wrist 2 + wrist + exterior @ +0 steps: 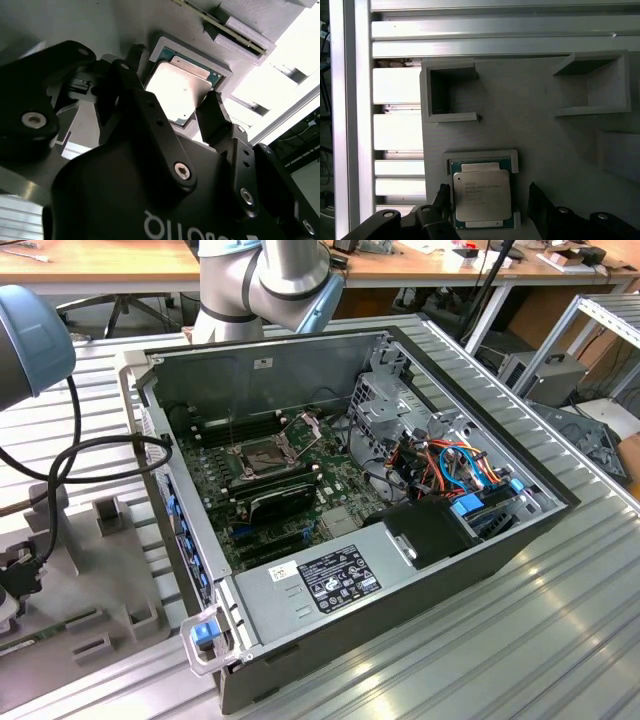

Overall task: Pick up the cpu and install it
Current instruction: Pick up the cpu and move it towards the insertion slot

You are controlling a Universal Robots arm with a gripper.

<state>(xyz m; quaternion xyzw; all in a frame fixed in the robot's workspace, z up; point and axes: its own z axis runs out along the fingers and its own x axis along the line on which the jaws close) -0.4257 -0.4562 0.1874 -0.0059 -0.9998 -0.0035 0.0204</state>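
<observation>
Dim foreground – glare on cpu

The cpu has a pale silver-grey face with faint dark print and a green rim; the holder around it is plain light grey. The gripper is matt black with silver screw heads. In the exterior view the motherboard is green, the computer case dark grey, its label black and white, its latch blue. The cables are orange, blue and black. The worktop is ribbed silver
</observation>
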